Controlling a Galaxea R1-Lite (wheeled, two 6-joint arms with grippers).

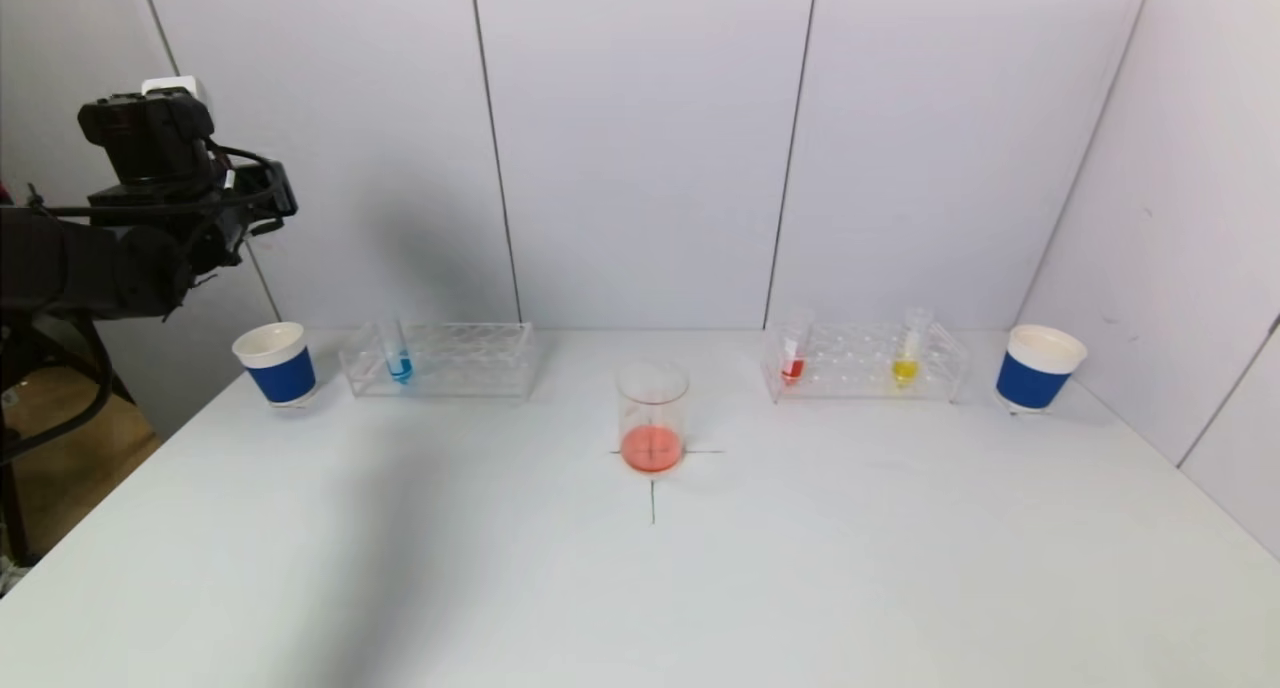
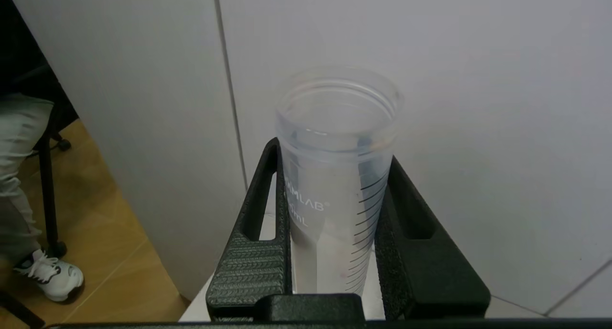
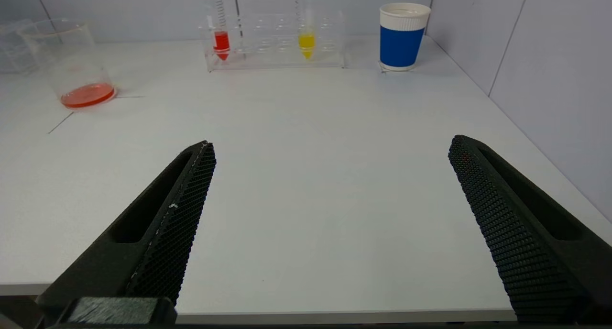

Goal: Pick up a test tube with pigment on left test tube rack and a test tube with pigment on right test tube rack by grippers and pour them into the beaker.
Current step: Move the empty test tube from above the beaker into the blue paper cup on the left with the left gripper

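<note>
Beaker (image 1: 652,418) holding red liquid at centre. Left gripper (image 2: 334,233) clamped on emptied test tube (image 2: 334,176), raised far left. Right gripper (image 3: 330,224) spread wide, near edge; right rack (image 1: 865,363) tubes unpoured.

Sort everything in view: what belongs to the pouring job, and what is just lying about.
Job:
left gripper gripping empty tube
right gripper, open
beaker
blue tube
red tube
yellow tube
left rack
right rack

Lying about:
left cup
right cup
</note>
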